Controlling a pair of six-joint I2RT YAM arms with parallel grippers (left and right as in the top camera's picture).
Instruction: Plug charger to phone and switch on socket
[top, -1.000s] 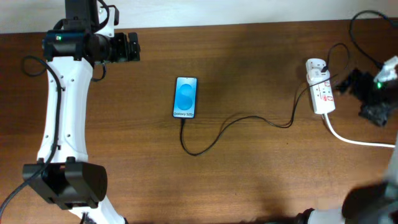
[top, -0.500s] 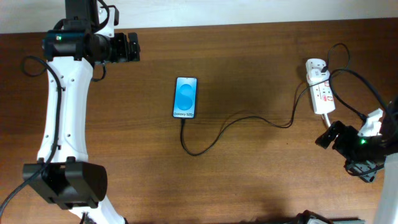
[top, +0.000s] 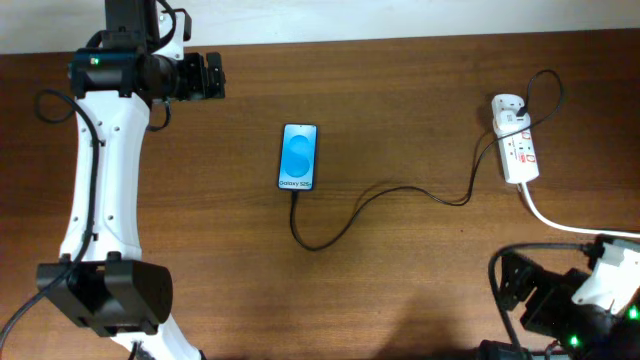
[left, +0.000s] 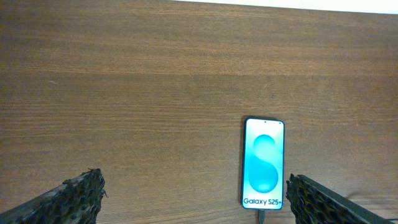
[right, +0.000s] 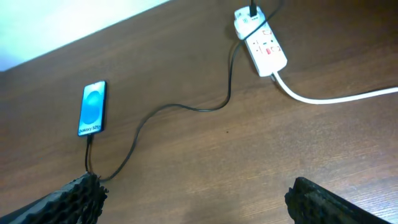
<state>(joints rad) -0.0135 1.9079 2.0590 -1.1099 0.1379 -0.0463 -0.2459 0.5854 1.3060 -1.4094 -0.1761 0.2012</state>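
The phone (top: 299, 157) lies flat mid-table with its blue screen lit, and it also shows in the left wrist view (left: 263, 163) and the right wrist view (right: 93, 108). The charger's thin black cable (top: 380, 192) runs from the phone's bottom edge (left: 260, 218), loops, and reaches a black plug (top: 518, 103) seated in the white socket (top: 516, 147) at the far right. My left gripper (top: 210, 77) hovers open at the back left, nothing between its fingers (left: 74, 199). My right gripper (top: 512, 290) stands open at the front right, well away from the socket (right: 261, 38).
A thick white cord (top: 570, 225) leaves the socket toward the right edge. The left arm's white links (top: 95, 180) stretch along the table's left side. A pale wall borders the table's back edge (left: 249, 5).
The right arm has swung from beside the socket down to the front right corner of the table. The left arm, phone and cable have not moved.
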